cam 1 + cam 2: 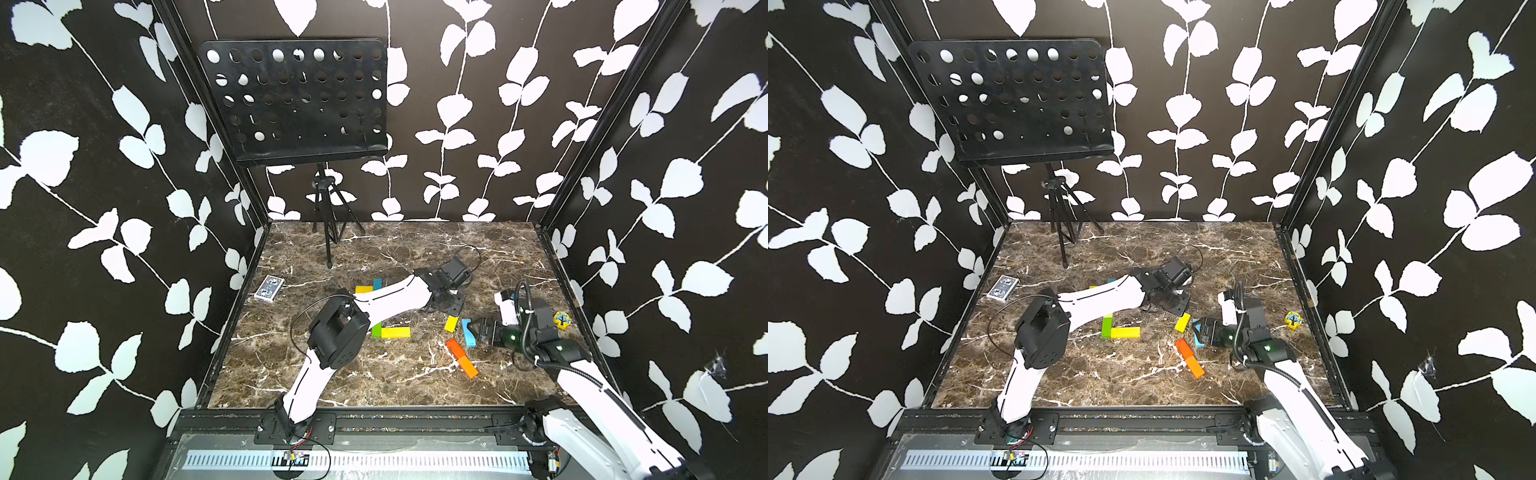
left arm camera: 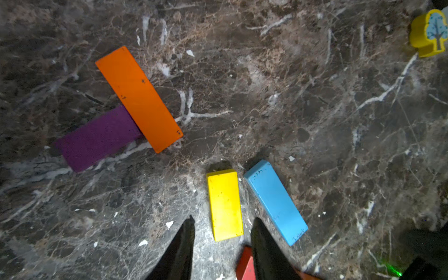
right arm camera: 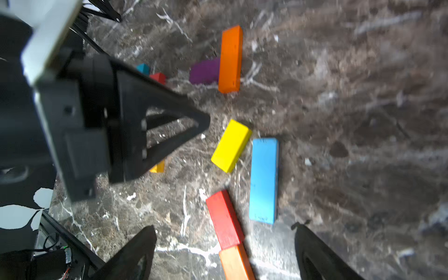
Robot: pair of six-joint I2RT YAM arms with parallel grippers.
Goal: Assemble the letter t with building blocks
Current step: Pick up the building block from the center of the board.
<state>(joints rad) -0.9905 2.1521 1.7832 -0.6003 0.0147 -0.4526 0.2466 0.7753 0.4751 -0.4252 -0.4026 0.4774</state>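
Above the marble tabletop [image 2: 315, 97], the left gripper [image 2: 224, 218], jaws parted, is not yet around the yellow block [image 2: 225, 194].

The yellow block [image 2: 225, 206] lies below and ahead of the left gripper's [image 2: 224, 218] parted jaws, the cyan block [image 2: 275, 201] just outside one finger, with bare marble table [image 2: 315, 97] ahead beyond both.

no text, label or number can be read anywhere.

A red block [image 2: 245, 265] sits half hidden behind a left gripper [image 2: 224, 218] finger [image 2: 266, 252], cut by the picture's edge.
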